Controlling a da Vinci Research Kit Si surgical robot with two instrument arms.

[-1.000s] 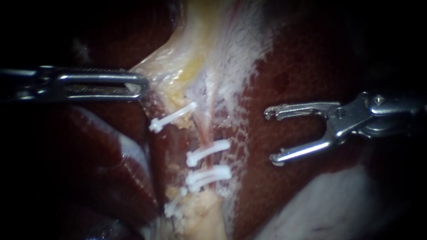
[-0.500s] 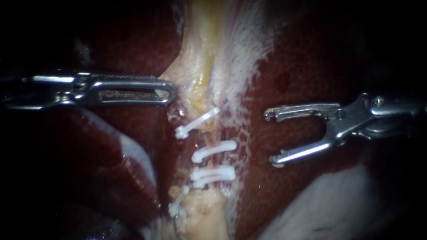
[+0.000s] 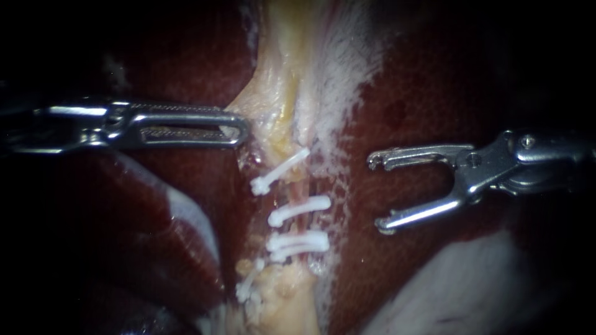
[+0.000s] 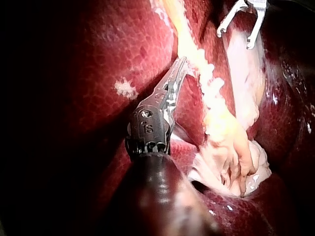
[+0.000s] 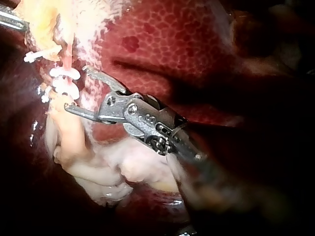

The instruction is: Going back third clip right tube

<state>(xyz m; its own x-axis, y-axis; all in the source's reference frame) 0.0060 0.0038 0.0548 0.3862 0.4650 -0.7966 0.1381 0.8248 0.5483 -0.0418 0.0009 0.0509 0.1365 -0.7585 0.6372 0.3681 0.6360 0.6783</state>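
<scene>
Count: two instruments, four white clips [image 3: 298,211] stacked along the tube [image 3: 297,193] | Change: left instrument [image 3: 241,127], pinching pale tissue [image 3: 273,93], went slightly rightward with the top clip; right instrument [image 3: 377,192] did not move | Pose: right one level over the liver [image 3: 422,93], jaws spread and empty, beside the clips.

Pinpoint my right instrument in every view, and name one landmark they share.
Endoscope view: right instrument comes in from the right, jaws open, beside the clips.
Left wrist view: right instrument far ahead of the left instrument, beyond the pale tissue.
Right wrist view: right instrument, jaws open beside the clips.
Shared landmark: the pale tissue.
</scene>
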